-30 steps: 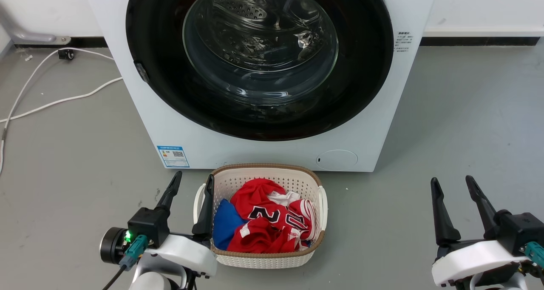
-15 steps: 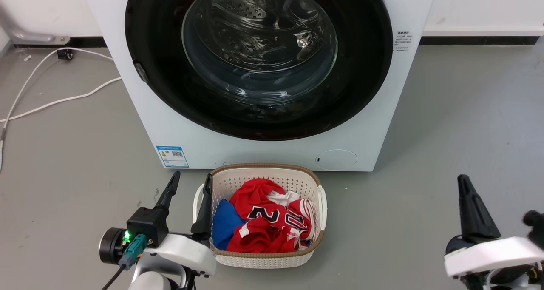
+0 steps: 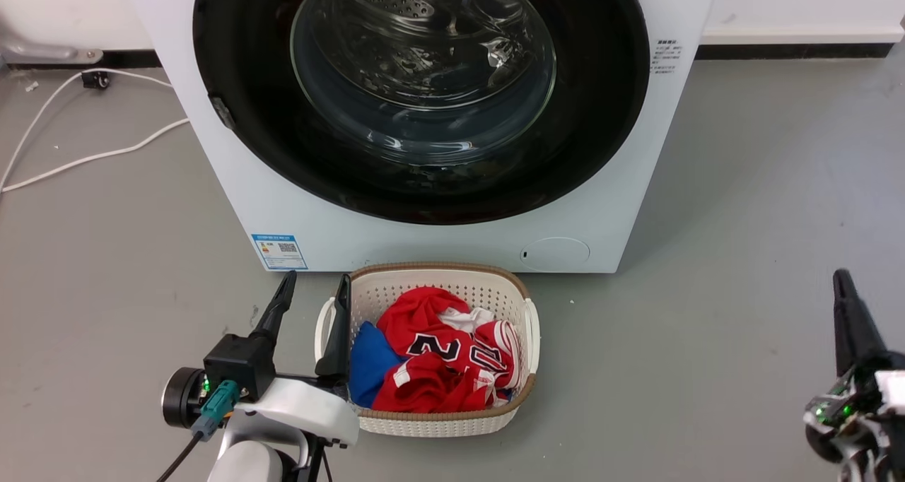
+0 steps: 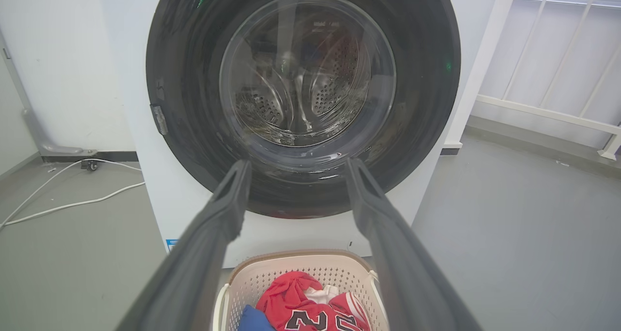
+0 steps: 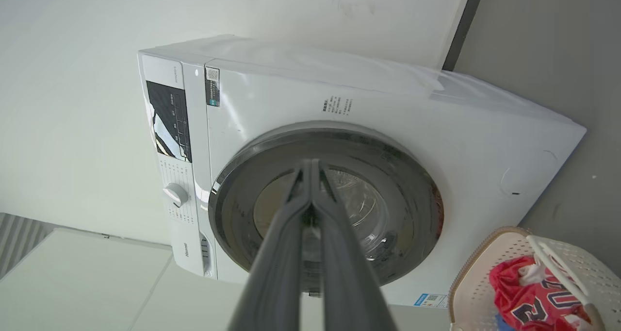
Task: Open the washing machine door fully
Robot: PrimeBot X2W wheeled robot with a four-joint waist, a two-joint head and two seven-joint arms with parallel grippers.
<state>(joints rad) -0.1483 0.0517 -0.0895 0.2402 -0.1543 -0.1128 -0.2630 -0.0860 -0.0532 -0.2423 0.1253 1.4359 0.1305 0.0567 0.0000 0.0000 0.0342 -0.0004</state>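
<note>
The big white boxy washing machine (image 3: 233,185) stands on the grey floor (image 3: 742,220), right in front of the robot. Its big round door (image 3: 608,114), a shiny black ring around a clear glass bowl, is shut flat against the machine's front. The opening has not begun. I think this is the very first step: getting a pincer up to the door.

The left pincer (image 3: 317,280) is up at about the height of the door's lower part, well above a white plastic basket full of little holes (image 3: 438,425), which holds a red shirt (image 3: 431,326). Its 2 dark fingers are spread apart and hold nothing. The right pincer (image 5: 310,168) is up at about door height too, far out to the right and well apart from the machine. Its 2 fingers are pressed together with nothing between them.

A small grey tab (image 3: 221,112) sits on the left edge of the black ring. I guess that is the place to pull. Next, a pincer needs to reach that edge, catch it, and swing the door out wide, above the basket.
</note>
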